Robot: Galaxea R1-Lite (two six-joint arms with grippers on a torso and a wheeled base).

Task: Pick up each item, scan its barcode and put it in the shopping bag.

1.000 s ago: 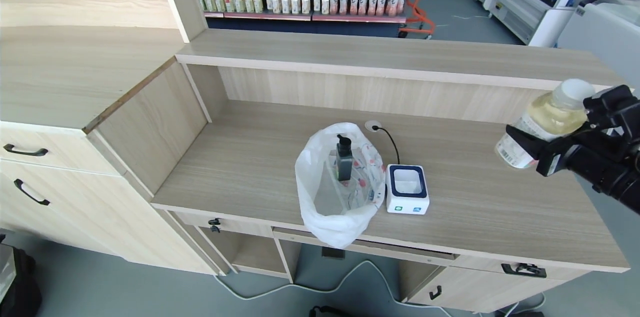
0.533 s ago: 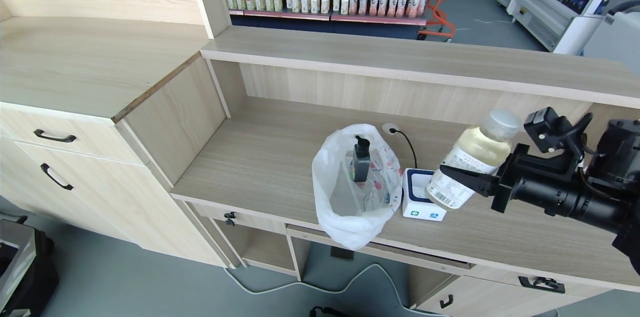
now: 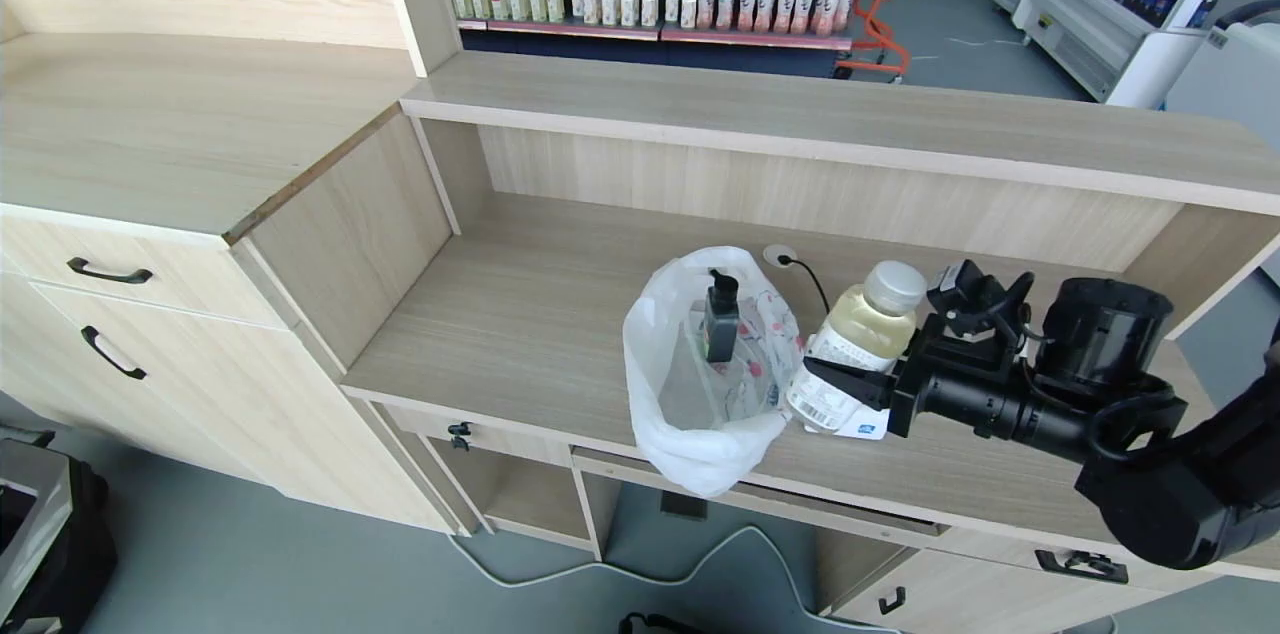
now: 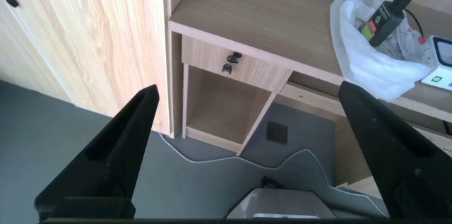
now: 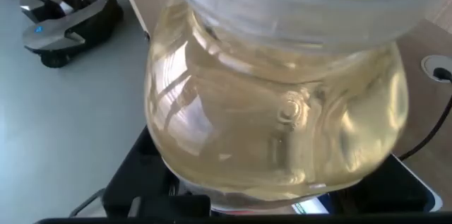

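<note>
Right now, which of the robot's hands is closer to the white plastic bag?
Right. The right hand holds a bottle just beside the bag; the left hand is open, well away, higher than the counter top.

1 drink bottle (image 3: 862, 334), clear with pale yellow liquid, grey cap and white barcoded label, tilted, base low over the white scanner (image 3: 862, 430) on the bench (image 3: 520, 314). Adjacent: open white shopping bag (image 3: 655, 394) containing 1 upright dark pump bottle (image 3: 720, 326).
</note>
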